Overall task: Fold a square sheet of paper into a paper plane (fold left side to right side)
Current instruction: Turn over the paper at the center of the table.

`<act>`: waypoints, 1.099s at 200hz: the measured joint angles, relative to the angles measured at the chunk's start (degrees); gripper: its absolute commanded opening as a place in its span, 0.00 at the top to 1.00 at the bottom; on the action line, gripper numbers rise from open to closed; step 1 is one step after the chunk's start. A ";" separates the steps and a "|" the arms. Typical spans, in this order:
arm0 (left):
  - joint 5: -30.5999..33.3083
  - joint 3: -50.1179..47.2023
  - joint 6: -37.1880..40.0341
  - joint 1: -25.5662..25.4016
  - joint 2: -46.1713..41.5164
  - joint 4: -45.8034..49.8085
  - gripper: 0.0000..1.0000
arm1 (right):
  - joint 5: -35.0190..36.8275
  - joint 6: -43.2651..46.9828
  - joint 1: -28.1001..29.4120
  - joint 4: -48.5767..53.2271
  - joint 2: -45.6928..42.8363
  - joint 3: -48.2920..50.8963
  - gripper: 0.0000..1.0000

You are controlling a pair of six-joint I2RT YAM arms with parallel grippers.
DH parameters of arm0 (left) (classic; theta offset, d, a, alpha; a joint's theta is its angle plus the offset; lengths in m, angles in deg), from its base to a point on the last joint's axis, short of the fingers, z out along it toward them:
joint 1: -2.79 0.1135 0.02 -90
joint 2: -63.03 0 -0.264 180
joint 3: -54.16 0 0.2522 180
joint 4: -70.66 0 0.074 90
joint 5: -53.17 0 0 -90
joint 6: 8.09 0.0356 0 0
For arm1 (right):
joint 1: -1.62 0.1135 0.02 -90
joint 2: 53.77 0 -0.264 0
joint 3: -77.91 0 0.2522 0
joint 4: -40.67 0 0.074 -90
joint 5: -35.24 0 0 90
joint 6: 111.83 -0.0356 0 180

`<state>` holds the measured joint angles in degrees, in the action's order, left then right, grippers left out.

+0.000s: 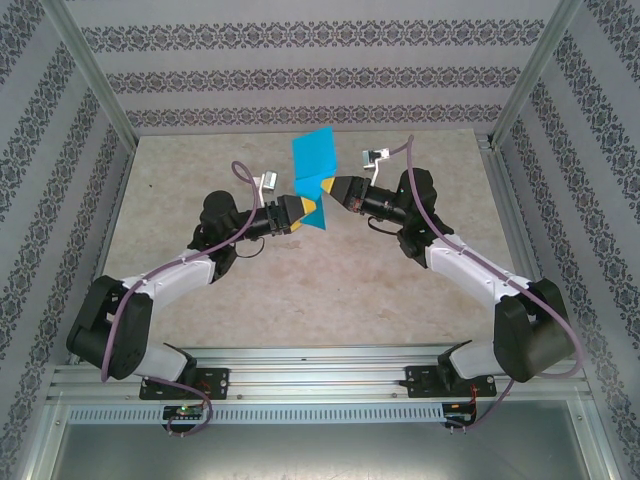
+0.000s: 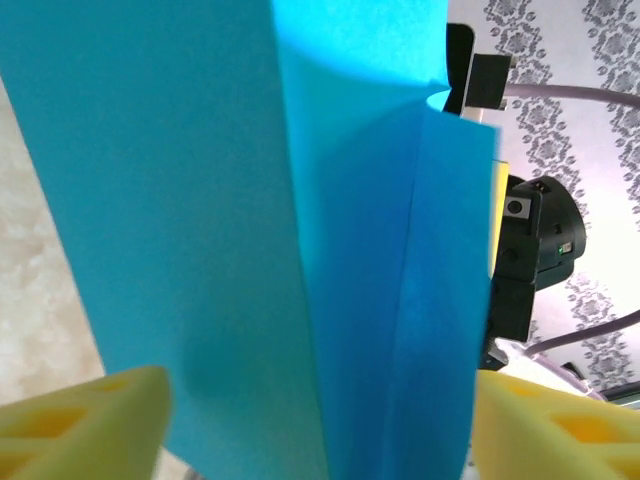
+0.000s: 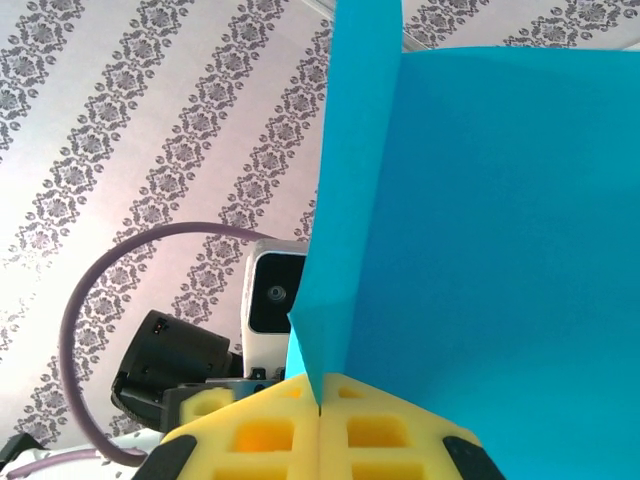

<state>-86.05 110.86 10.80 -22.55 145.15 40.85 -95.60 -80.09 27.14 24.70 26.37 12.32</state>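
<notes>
**Folded paper held in mid-air, right gripper clamped on it, left gripper open**

Top view: paper (image 1: 312,162) is off the table (image 1: 300,300), standing upright in the air near the middle, a bit toward the far side. It is folded, not flat: two blue panels meet at a crease and the lower tip points down to the grippers. Right gripper (image 1: 328,187) reaches in from the right, left gripper (image 1: 308,210) from the left. Their tips are close together at the paper's bottom end.

Right wrist view: right gripper (image 3: 320,405) has its yellow fingers (image 3: 250,430) pressed together, with the paper (image 3: 500,250) pinched in the seam between them at its lower corner. One panel rises edge-on from the seam, the other spreads wide to the right. The left arm's camera (image 3: 272,290) and a purple cable (image 3: 75,320) sit behind, against the patterned wall (image 3: 150,120).

Left wrist view: left gripper (image 2: 320,425) is wide open, fingers (image 2: 90,420) at the bottom corners. The paper (image 2: 200,200) stands face-on between them, layers overlapping along vertical folds. It nearly fills the gap, and whether the pads touch its edges cannot be told. The right arm's black wrist (image 2: 530,260) is just behind the paper's right edge
</notes>
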 measured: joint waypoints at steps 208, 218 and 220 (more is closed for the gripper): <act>52.98 27.76 44.17 -14.27 -2.25 86.60 1.00 | 37.05 23.52 -10.64 57.07 -19.17 -3.98 0.53; 59.54 30.32 44.13 -15.96 1.66 92.96 1.00 | 40.96 24.46 -11.32 60.83 -19.85 -3.74 0.52; 60.33 30.75 44.13 -16.22 2.27 93.85 1.00 | 41.48 24.61 -11.43 61.29 -19.93 -3.65 0.53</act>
<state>-25.72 141.61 54.93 -38.77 147.43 134.70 -54.12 -55.48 15.70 85.98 6.44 8.67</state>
